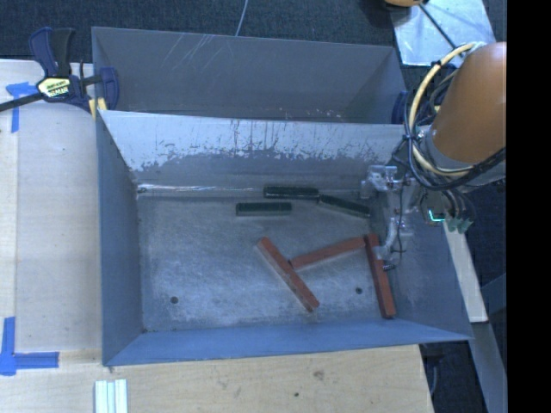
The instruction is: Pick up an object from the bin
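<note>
Orange cover [472, 101]: closest to you, riding high at the right over the bin's right rim; it is part of the arm.
Cables [424, 140]: yellow and black loops hug the cover's left side and drop toward the wrist.
Gripper [390, 256]: there it is, hanging below the cables, low in the right part of the bin, close to the right wall.
Grip: you cannot tell from here whether it is spread or pressed together.
Right stick [384, 292]: red-brown, flat and narrow, lying on the floor along the right wall and running down toward the front corner. The gripper's tip sits at its upper half, and you cannot tell whether they touch.
Middle stick [331, 252]: same red-brown, slanting across the floor, its right end meeting the top of the right stick just beside the gripper.
Left stick [288, 275]: same colour again, slanted the other way, touching the middle stick's left end about halfway along.
Black bar [291, 193]: flat at the foot of the back wall, well apart from the gripper.
Grey bar [263, 208]: just in front of the black bar, lying parallel to it.
Dark rod [344, 205]: thin, running from the black bar's right end toward the right wall.
Bin [258, 338]: grey metal, sloped walls, scuffed floor.
</note>
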### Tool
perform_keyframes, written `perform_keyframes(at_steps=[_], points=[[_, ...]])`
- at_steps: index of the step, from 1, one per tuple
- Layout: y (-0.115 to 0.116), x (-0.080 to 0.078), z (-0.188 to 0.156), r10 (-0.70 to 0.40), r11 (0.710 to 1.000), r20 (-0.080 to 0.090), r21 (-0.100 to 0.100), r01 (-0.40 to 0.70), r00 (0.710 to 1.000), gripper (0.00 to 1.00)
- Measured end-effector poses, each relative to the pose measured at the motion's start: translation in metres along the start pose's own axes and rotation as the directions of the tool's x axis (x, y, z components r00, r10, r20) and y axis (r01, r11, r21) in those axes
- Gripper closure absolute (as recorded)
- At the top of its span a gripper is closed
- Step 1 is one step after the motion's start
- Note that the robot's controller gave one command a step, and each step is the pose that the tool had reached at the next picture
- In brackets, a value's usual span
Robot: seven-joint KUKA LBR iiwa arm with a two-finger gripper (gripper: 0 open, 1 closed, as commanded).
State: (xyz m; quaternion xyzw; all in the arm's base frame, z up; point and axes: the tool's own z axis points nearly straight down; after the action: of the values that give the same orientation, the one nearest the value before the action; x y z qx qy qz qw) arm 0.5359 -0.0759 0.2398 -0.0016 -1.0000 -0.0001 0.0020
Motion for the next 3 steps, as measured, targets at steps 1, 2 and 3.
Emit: perform_keyframes(at_steps=[1, 2, 3], points=[[-0.001, 0.002, 0.005, 0.002, 1.0, 0.02, 0.003, -0.002, 1.0, 0.0], [-0.012, 0.035, 0.069, 0.036, 0.999, 0.011, 0.001, -0.036, 0.999, 0.0], [-0.018, 0.018, 0.135, 0.121, 0.993, 0.012, 0.0, -0.121, 0.993, 0.0]])
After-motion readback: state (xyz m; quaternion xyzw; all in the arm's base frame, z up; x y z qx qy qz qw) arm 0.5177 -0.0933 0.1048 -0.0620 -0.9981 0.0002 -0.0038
